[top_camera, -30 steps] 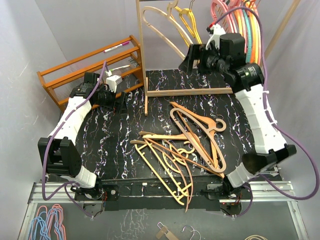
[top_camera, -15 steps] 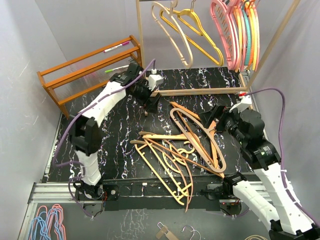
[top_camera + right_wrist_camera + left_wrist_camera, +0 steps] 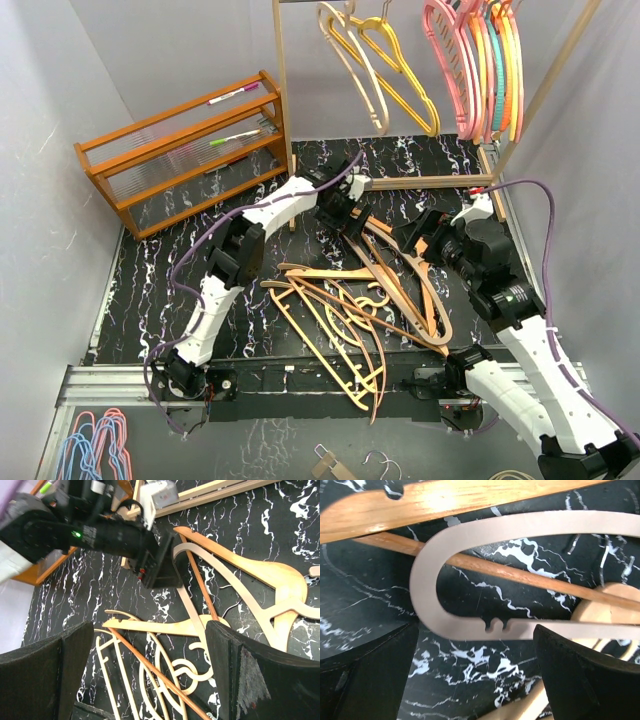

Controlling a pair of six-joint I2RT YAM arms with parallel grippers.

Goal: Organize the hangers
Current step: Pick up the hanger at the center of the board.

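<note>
1. Top external view: closest to the arm bases, the heap of tan wooden hangers [image 3: 350, 320] lies tangled on the black white-veined marbled table [image 3: 190, 260]. Most of it sits on the near side of both pairs of fingers.
2. Your right gripper [image 3: 425, 238] hangs over the heap's right edge. In the right wrist view its black fingers [image 3: 270, 680] stand wide apart with nothing in them. Tan hangers cross on the table between and beyond the tips.
3. Your left gripper [image 3: 342, 218] sits low over the heap's far end. In the left wrist view its fingers [image 3: 365, 680] are spread wide and empty. The rounded end of a pale flat wooden hanger [image 3: 423, 580] lies just beyond the tips, spanning the gap. You cannot tell whether the tips touch it.
4. Just past the left fingers stands the tall pale wooden frame [image 3: 283, 100].
5. Farther and higher, pink, orange, teal, yellow and tan hangers [image 3: 480, 70] hang on its rail.
6. Well left of the left fingers stands the orange-brown slatted wooden rack [image 3: 180, 150].
</note>
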